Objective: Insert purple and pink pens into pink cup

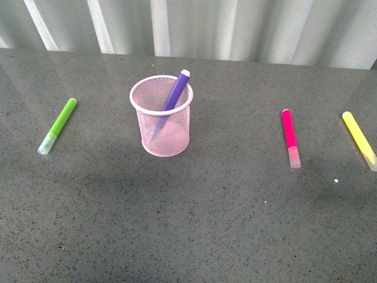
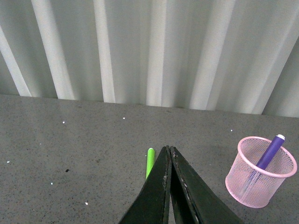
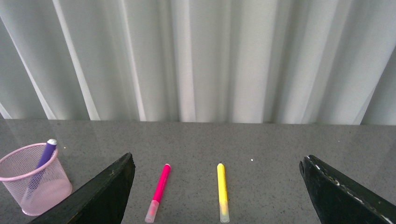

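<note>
The pink cup (image 1: 161,116) stands upright on the grey table, left of centre. The purple pen (image 1: 175,90) stands inside it, leaning right, white end above the rim. The pink pen (image 1: 290,137) lies flat on the table to the right, pale cap toward me. Neither arm shows in the front view. My left gripper (image 2: 168,148) is shut and empty, with the cup (image 2: 259,171) and purple pen (image 2: 270,151) off to one side. My right gripper (image 3: 217,161) is open wide and empty, with the pink pen (image 3: 158,191) lying beyond its jaws; the cup (image 3: 32,178) stands apart.
A lime green marker (image 1: 58,124) lies at the table's left; its tip shows beside my left gripper (image 2: 150,161). A yellow marker (image 1: 359,138) lies at the far right, next to the pink pen (image 3: 222,190). A pale corrugated wall (image 1: 235,26) backs the table.
</note>
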Motion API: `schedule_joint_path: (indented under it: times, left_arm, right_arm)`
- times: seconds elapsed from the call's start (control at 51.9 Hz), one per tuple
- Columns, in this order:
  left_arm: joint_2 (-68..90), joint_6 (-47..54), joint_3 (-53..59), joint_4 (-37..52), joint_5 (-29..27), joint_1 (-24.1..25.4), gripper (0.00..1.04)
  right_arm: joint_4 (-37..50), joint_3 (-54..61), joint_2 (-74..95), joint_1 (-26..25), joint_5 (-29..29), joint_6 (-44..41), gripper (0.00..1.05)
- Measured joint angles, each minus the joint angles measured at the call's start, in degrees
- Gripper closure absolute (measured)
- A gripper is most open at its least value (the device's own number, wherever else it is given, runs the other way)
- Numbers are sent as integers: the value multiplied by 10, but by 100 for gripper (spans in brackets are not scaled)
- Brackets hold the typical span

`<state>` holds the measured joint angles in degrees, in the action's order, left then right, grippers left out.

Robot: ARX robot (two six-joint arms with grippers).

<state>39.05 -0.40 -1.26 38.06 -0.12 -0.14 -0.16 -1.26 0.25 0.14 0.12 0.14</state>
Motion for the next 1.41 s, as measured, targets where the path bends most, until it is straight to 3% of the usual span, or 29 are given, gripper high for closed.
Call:
schedule_joint_path:
  times: [0.366,1.021,1.118,1.407]
  left_arm:
    - [-149,0,1,-139,0,0,101]
    - [-289,0,1,-277,0,0,101]
    - [-375,0,1,-376,1,0,101]
    - [-388,0,1,-380,1,0,101]
  right_arm:
    - [0,0,0,0,0,0,7]
    - [0,0,0,0,0,0,7]
    - [0,0,0,0,0,0,7]
    - [0,0,0,0,0,0,7]
